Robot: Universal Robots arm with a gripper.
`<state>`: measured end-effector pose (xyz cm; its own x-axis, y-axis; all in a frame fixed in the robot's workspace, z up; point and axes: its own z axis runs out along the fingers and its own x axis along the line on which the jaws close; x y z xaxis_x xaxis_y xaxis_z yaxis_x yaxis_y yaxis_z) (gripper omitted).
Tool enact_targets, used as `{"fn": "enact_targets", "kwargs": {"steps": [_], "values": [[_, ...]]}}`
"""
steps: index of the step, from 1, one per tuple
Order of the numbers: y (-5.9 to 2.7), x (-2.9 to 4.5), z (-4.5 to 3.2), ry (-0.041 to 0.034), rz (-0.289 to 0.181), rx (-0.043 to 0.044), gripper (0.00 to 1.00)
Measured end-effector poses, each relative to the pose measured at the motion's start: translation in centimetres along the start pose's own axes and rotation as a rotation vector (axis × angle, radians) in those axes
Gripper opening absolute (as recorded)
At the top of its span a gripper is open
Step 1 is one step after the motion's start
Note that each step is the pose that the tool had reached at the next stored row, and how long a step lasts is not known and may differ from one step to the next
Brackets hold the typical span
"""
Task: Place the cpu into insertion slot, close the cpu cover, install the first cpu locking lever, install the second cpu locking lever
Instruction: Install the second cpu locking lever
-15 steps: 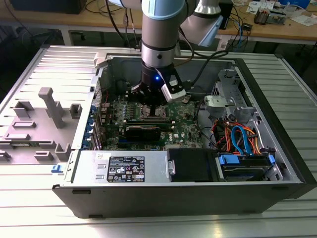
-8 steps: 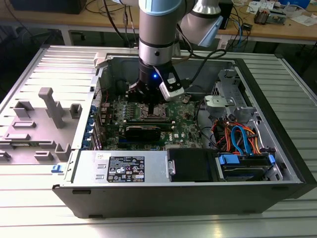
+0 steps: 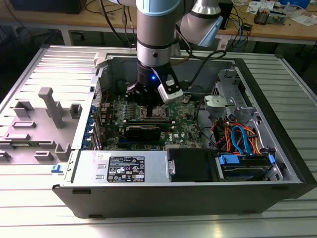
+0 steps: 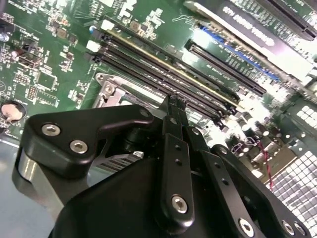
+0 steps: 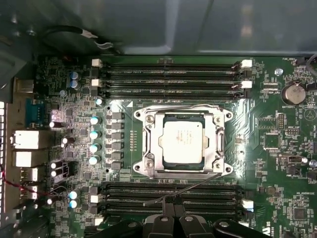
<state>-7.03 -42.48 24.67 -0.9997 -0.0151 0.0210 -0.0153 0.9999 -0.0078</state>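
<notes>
CPU: small flat square chip with silvery-grey metal top (image 5: 182, 143), seated in the socket on the green circuit board (image 5: 277, 163); rigid, fragile.
Cover: thin silver-grey metal frame (image 5: 150, 144), closed.
Lever: springy wire (image 5: 190, 186); take its free end.
Jaws: black gripper (image 5: 171, 199) clenched on it.

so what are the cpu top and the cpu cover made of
The cpu top looks like matte silvery metal, pale and evenly lit. The cpu cover framing it seems to be bright bare metal, probably steel, judging by its sharp glints.
</notes>
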Motion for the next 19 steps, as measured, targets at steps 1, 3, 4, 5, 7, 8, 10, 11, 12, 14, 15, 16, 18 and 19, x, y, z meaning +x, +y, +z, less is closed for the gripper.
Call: {"fn": "enact_targets", "kwargs": {"steps": [1,3,4,5,7,8,10,11,12,14,15,16,18,19], "values": [[-0.06,0.13,0.0,0.0,0.0,-0.0002,0.11],[-0.11,0.49,0.01,-0.0001,0.0,-0.0009,0.11],[-0.11,0.63,0.01,0.0,0.0,-0.0012,0.11],[-0.1,0.74,0.02,-0.0001,0.0,-0.0016,0.11],[-0.1,0.89,0.02,0.0,0.0,-0.0025,0.11],[-0.1,1.04,0.02,-0.0001,0.0,-0.0035,0.11],[-0.1,1.21,0.02,-0.0001,0.0,-0.0057,0.11],[-0.09,1.3,0.03,-0.0001,0.0,-0.0067,0.11],[-0.08,1.35,0.03,-0.0001,0.0,-0.0073,0.11],[-0.08,1.41,0.03,-0.0001,0.0,-0.0081,0.11],[-0.07,1.44,0.03,-0.0002,0.0,-0.009,0.11],[-0.06,1.47,0.03,-0.0002,0.0,-0.0096,0.11],[-0.04,1.54,0.04,-0.0002,0.0,-0.011,0.11],[-0.03,1.56,0.04,-0.0002,0.0,-0.0115,0.11]]}}
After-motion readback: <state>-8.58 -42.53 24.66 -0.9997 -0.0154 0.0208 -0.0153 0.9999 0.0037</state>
